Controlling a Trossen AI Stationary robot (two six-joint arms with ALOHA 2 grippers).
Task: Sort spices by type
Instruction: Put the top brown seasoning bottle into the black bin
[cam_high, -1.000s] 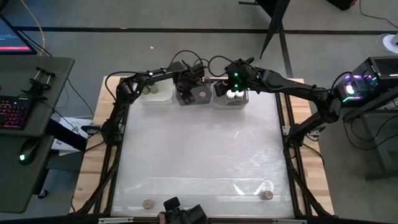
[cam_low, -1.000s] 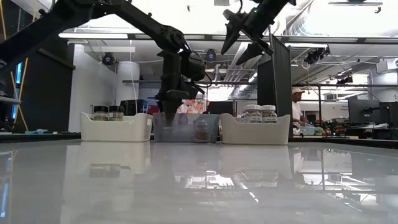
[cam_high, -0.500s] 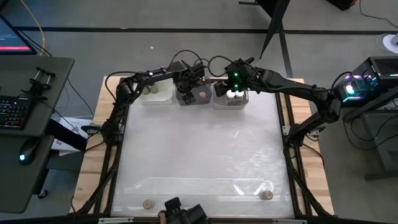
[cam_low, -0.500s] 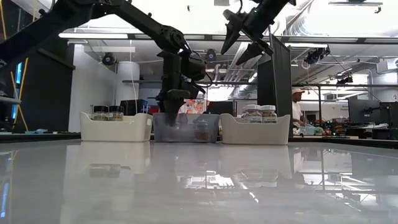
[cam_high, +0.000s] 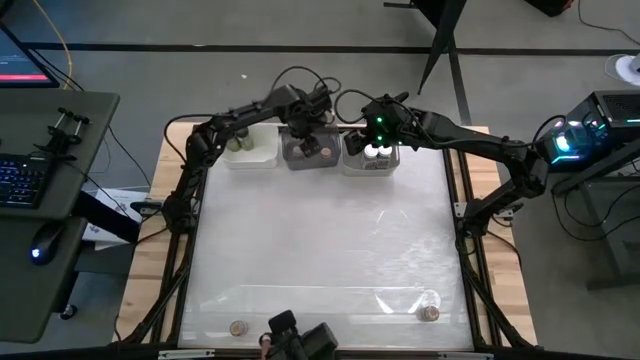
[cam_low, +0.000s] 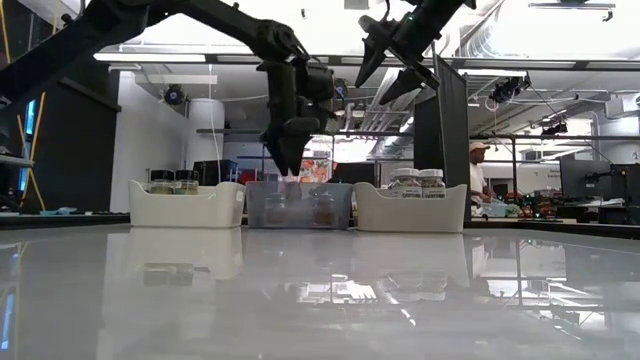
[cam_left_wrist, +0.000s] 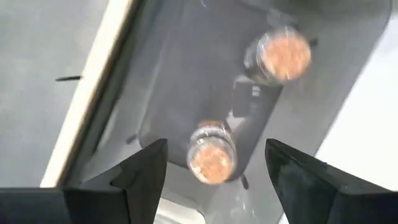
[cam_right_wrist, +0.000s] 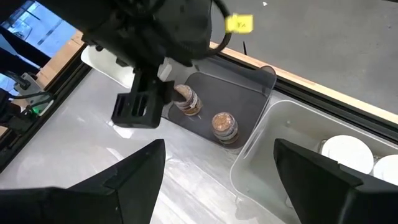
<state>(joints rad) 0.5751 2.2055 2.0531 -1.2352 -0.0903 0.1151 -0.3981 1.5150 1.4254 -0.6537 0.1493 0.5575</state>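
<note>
**Left gripper spread, empty, above the grey bin**

From overhead you see three bins in a row: the white bin (cam_high: 250, 152) with dark-capped jars (cam_low: 174, 181), the grey bin (cam_high: 312, 152), the white bin (cam_high: 371, 158) with white-capped jars (cam_right_wrist: 346, 153). Your left gripper (cam_left_wrist: 214, 163) hangs above the grey bin, fingers spread, holding nothing. The wrist views show two cork-capped jars (cam_left_wrist: 212, 153) standing apart inside it. Your right gripper (cam_low: 396, 68) hovers wide open and empty above the right white bin.

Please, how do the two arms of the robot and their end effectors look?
Both arms are dark, jointed, with black cables looping over them. The left end effector has two flat black fingers. The right end effector looks alike; its wrist shows a green light, and a cyan-lit box sits at its base.
</note>
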